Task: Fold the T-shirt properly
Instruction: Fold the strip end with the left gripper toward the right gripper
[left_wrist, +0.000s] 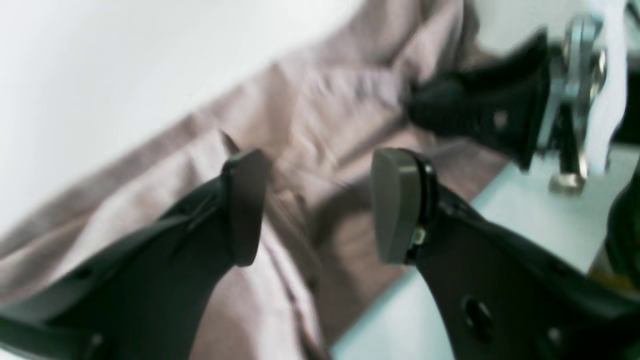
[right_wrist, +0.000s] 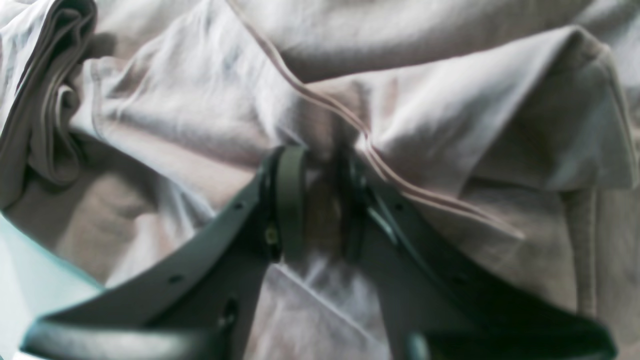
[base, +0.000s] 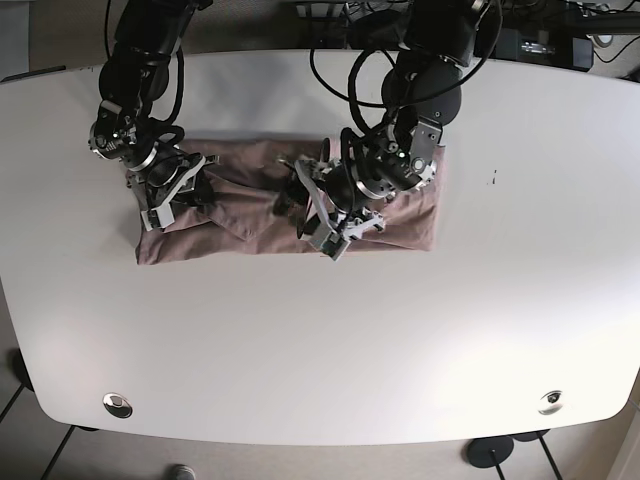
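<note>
**Right gripper pinches the shirt's left end, left gripper spread over its middle**

The right gripper (base: 190, 192) sits at the left end of the T-shirt (base: 250, 225), down on the cloth. In the right wrist view its 2 fingers stand close together with a bunched fold of the mauve fabric clamped between them (right_wrist: 320, 200), and a stitched hem runs diagonally across the fold just above the fingertips. Cloth is heaped in thick rolls at the far left of that view, and a sliver of the white table (right_wrist: 30, 280) shows at the lower left.

The shirt lies as a wide, rumpled band across the far half of the table (base: 320, 340), crumpled and creased along its length rather than flat.

Further right, the left gripper (base: 300, 200) is over the middle of the shirt. Its wrist view is blurred, yet the 2 fingers are plainly spread wide (left_wrist: 320, 205) with nothing between them, and wrinkled fabric lies beneath the gap. I cannot tell whether the fingertips touch the cloth.
</note>
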